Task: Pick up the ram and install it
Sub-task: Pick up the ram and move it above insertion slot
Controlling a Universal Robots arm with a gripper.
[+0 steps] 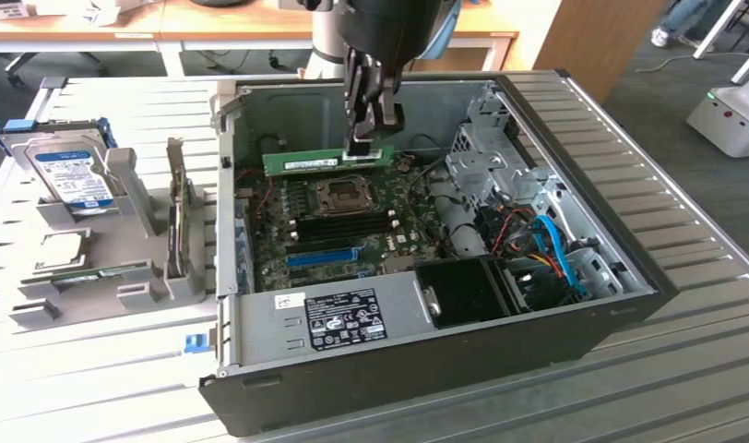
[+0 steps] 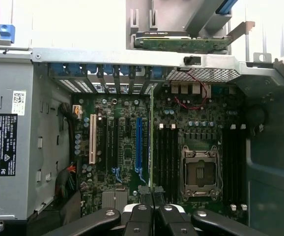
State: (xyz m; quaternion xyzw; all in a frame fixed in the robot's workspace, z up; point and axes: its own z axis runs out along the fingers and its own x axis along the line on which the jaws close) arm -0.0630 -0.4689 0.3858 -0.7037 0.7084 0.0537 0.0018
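The ram [image 1: 303, 162], a thin green stick with a white sticker, hangs level above the motherboard [image 1: 350, 231] inside the open computer case [image 1: 621, 277]. My gripper [image 1: 367, 150] comes down from above and is shut on the stick's end at the exterior view's right. In the wrist view the ram [image 2: 152, 137] appears edge-on as a narrow green line running away from my gripper [image 2: 151, 192]. It lies over the board between the blue slot [image 2: 138, 147] and the black memory slots [image 2: 167, 157]. The stick floats above the board, apart from any slot.
The CPU socket [image 1: 344, 194] sits mid-board, with a power supply [image 1: 350, 318] at the case's near wall and cables [image 1: 553, 249] at the exterior view's right. Outside the case, a grey rack [image 1: 128, 295] holds a blue-labelled hard drive [image 1: 73, 175] and an upright card [image 1: 175, 217].
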